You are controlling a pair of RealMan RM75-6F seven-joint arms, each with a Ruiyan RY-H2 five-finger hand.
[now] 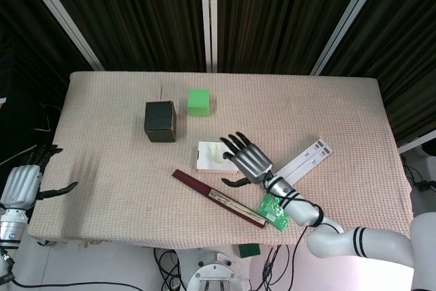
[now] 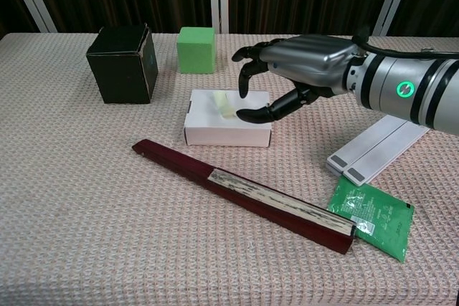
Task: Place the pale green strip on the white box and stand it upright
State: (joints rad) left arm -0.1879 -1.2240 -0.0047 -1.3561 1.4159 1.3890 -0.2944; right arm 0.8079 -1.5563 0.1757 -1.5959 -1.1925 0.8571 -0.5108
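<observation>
My right hand over white box, fingers spread, holding nothing | pale green strip lying flat on its top-left | risk: fingertips flick it off.

Under the black fingers of the silver right hand a pale green strip lies on a white box, a dark red fan below them.

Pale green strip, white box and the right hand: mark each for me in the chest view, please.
pale green strip (image 2: 224, 104), chest view, middle of its top face.
white box (image 2: 226, 135), chest view, bare front wall.
right hand (image 2: 305, 57), chest view, metal back of the hand, over the box's right end.
</observation>
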